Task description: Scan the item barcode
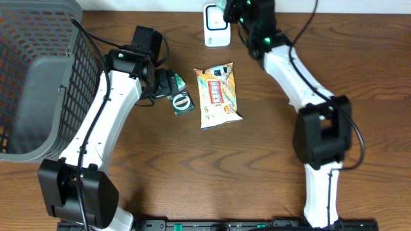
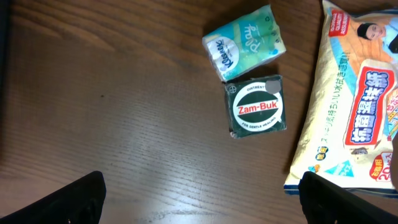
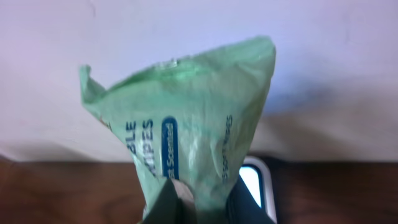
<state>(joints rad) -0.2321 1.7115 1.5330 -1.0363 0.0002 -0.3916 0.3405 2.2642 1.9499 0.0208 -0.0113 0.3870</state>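
Film on the green wipes pack (image 3: 193, 118) looked soft, light and slippery to me, so I judged a pinch on its crimped end safest. My right gripper (image 3: 208, 202) was clamped there, holding it near the one scanner (image 1: 216, 25). My left gripper (image 2: 202, 199) hung open over three loose items: one tissue pack (image 2: 245, 42), one Zam-Buk box (image 2: 256, 107), one yellow wipes pack (image 2: 348, 99).

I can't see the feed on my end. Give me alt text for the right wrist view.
The right gripper is shut on a crumpled green wipes packet, holding it upright in front of a pale wall. Just behind the packet's lower right, part of a white scanner shows on the brown wooden table.
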